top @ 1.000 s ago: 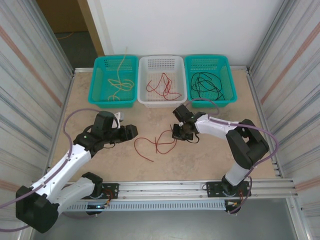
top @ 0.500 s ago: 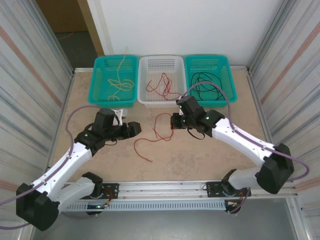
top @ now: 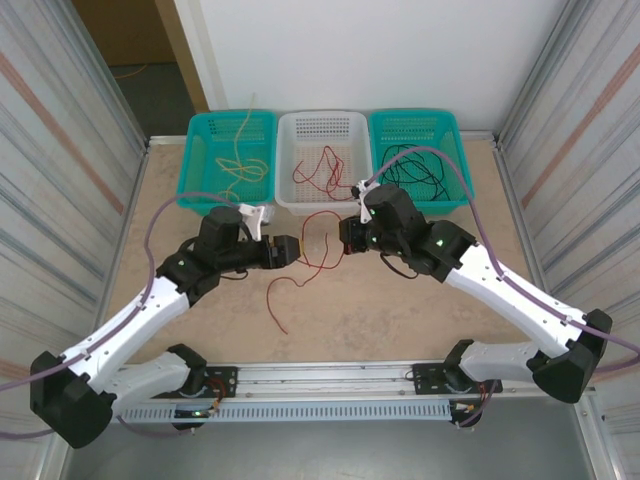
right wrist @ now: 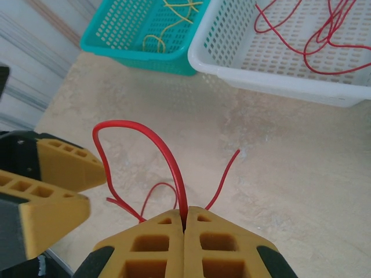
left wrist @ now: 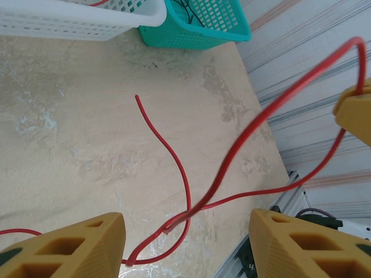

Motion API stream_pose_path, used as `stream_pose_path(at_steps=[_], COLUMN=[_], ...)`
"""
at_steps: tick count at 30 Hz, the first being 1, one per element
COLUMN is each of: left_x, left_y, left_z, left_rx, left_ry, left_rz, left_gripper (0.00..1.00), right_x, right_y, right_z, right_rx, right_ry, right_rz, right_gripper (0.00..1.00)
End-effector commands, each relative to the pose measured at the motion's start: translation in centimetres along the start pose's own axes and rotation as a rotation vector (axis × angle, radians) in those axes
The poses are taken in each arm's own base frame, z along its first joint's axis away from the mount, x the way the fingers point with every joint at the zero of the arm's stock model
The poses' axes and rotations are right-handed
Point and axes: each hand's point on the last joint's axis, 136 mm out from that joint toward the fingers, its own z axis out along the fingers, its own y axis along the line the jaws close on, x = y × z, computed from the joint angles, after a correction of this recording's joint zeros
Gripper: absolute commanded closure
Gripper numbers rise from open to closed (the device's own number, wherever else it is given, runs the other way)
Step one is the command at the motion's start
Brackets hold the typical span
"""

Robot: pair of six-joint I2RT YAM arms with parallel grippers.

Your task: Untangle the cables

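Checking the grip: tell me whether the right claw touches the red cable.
Touching: the right wrist view shows the right claw shut on the red cable.

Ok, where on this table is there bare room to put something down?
Bare tan tabletop lies between the right-hand teal plastic basket, the white right arm and the wall, and beside the middle of the metal rail. Crowded below the white plastic basket, where the left claw and right claw meet at the thin red wire.
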Motion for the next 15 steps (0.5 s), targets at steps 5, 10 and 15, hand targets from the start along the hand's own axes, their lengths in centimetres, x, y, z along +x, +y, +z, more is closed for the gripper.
stream_pose_path(at_steps=[5,10,15], left_x=[-1.2,-1.6,-1.7], left_y=[-0.5,-0.5,-1.1], left_z=[0.4,0.4,0.5], left_rx=[-0.017,-0.023,0.009], left_ry=[-0.029,-0.043,-0.038], left_rz=[0.046,0.055,0.063], left_gripper=[0.46,0.47,0.40], right_x=[-0.7,-0.6,-1.3], right_y=[1.4,2.1,2.2], right_z=[-1.2,-1.3,-1.8], right_rx=[-0.015,-0.022,-0.021], right_ry=[-0.029,-0.029,-0.059], right_rz=[-0.058,-0.085,-0.081], right_gripper=[1.00,1.00,1.00])
